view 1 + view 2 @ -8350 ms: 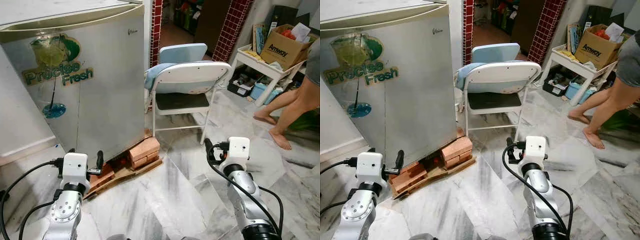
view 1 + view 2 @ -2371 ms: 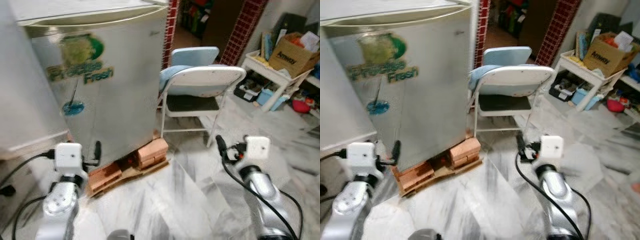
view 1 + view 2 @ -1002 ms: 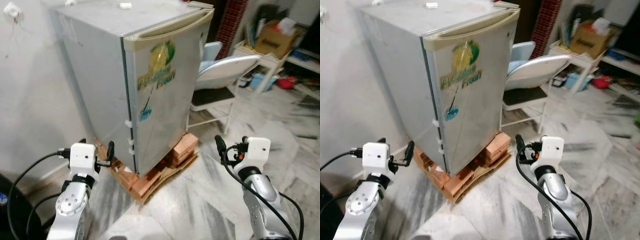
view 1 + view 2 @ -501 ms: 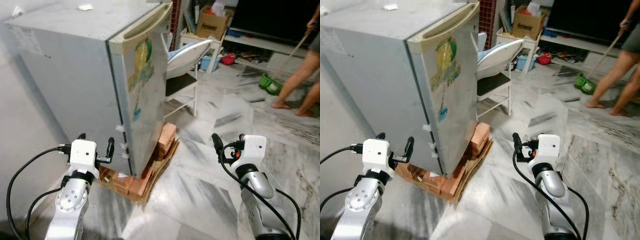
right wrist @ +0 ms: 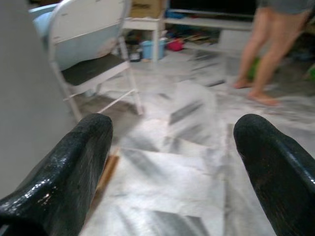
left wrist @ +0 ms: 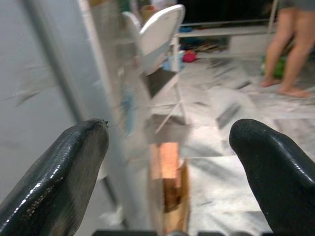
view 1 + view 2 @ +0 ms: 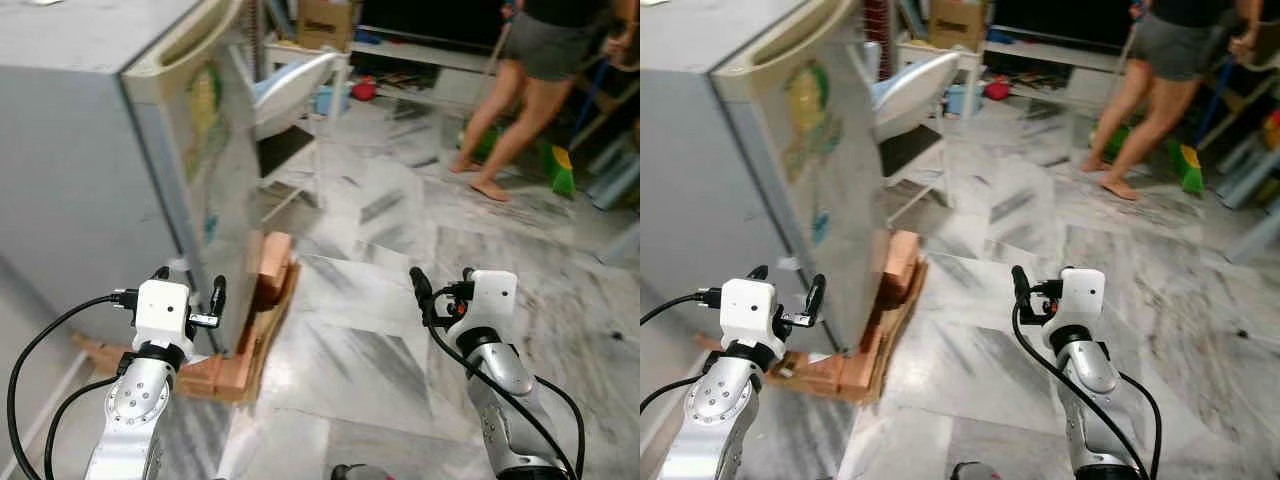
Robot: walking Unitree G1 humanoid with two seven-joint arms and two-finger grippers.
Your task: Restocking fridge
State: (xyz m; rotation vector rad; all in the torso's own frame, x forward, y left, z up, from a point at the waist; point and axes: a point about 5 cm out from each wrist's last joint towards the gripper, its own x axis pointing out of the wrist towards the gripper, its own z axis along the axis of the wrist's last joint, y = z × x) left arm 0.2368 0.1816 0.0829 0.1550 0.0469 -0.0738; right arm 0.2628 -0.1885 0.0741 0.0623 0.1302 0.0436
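in the left eye view the camera has swung round since half a second ago: the tall grey metal fridge (image 7: 110, 150) now sits at the left edge, seen more from its side, its door shut, a cream handle strip along the top and a blurred green and yellow sticker on the door. it stands raised on orange bricks over a flat wooden pallet (image 7: 255, 320). the white folding chair with a dark seat (image 7: 290, 110) is just beyond the fridge, and a person in dark shorts, barefoot (image 7: 520, 90), now stands at the upper right on the glossy grey-veined marble floor (image 7: 380, 260), nearer the middle than before. the left gripper (image 7: 190, 290) is held up beside the fridge's lower corner, and the right gripper (image 7: 440, 285) is held over bare floor; both hold nothing.

the right eye view gives the same scene, with a brown cardboard box on a white shelf unit (image 7: 955, 25) behind the chair.

in the left wrist view the rounded, shiny black fingers (image 6: 59, 177) stand wide apart with nothing between them; past them is the fridge's edge, the bricks and the chair, all blurred.

in the right wrist view the fingers (image 5: 64, 172) are likewise spread wide and empty, with the chair, the marble floor and the person's legs beyond.
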